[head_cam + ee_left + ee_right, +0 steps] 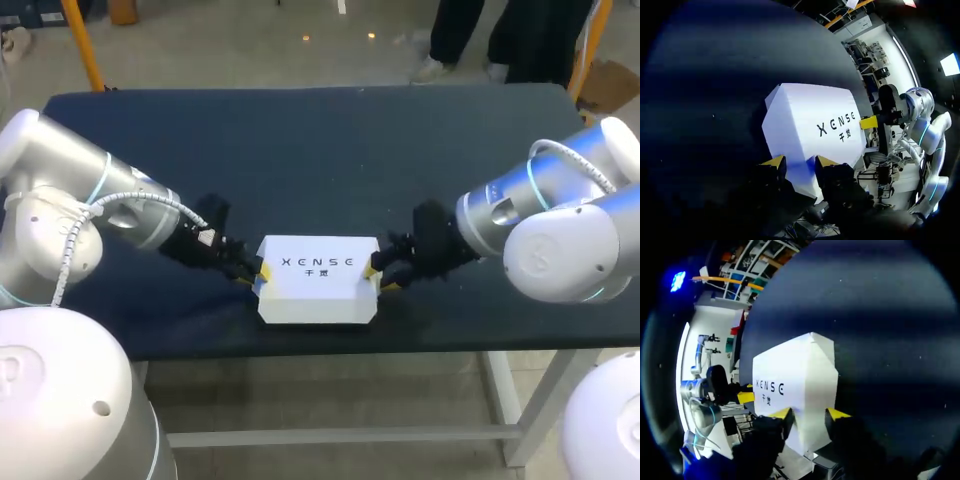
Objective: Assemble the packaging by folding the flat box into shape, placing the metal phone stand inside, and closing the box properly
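Left gripper (799, 162) is clamped on the left end of the box (318, 285), w/ that end's edge pinched between the two yellow tips. Right gripper (810, 415) is clamped the same way on the right end, so the box is held from both sides approx. level on the table (300, 140), near-middle, close to the near edge.

Progress, as judged: folding looks done. The box is no longer flat; it stands as a full 3D shape w/ top panel down and no flap seen sticking up. The phone stand is not seen anywhere on the table, so it is prob. already inside, but that can't be confirmed w/ the box shut. What's left is likely only the end closure: tucking or pressing the side flaps where the tips sit, then letting go. Whether those flaps are fully seated can't be told, as they are hidden behind the fingers.

Materials etc.: the box is white card, matte, smooth, w/ dark lettering on top. Its shape is a low rectangle w/ cut-off corners and sloped sides, so it reads a bit faceted. Thin card of this kind is judged light and easily dented under a hard pinch. The table is covered in dark blue, dull, cloth-like material, flat and w/o shine.
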Robot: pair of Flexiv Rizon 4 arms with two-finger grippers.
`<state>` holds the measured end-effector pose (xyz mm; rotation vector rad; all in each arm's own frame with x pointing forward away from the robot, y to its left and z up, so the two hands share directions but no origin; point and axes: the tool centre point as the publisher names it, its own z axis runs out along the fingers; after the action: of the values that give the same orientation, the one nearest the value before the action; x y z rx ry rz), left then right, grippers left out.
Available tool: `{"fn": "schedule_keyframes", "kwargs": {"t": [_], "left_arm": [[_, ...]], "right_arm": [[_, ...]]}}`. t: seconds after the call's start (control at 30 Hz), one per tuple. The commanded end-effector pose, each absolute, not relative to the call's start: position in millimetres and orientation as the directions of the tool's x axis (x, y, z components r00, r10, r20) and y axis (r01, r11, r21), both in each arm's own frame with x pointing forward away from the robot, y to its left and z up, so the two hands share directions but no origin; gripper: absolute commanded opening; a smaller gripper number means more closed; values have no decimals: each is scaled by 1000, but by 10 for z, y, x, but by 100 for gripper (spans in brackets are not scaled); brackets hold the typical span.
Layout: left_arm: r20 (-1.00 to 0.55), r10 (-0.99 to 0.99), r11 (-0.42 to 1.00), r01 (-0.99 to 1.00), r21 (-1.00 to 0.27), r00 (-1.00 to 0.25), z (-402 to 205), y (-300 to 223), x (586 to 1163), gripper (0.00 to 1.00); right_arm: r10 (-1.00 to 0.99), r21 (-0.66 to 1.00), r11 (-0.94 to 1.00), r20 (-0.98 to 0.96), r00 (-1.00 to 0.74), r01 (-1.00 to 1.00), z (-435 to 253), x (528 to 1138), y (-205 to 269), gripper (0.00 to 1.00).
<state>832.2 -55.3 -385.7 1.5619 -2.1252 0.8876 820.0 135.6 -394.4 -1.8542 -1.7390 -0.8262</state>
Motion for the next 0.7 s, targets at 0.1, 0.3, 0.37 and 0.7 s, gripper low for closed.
{"fn": "schedule_keyframes", "kwargs": {"t": [0.1,0.3,0.37,0.7], "left_arm": [[614,-723,190,-946,-263,-316,-3954,-540,8373,41],[622,-720,190,-949,-251,-309,-3972,-552,8396,42],[630,-713,191,-950,-247,-307,-3975,-555,8400,41],[682,-677,210,-961,-179,-275,-3982,-558,8424,42]], "right_arm": [[688,71,-69,725,-4,995,-4015,8138,1347,48],[678,89,-54,735,-29,995,-4008,8129,1321,48],[673,96,-46,739,-41,994,-4008,8135,1320,48],[663,104,-24,746,-62,994,-4030,8220,1311,46]]}}
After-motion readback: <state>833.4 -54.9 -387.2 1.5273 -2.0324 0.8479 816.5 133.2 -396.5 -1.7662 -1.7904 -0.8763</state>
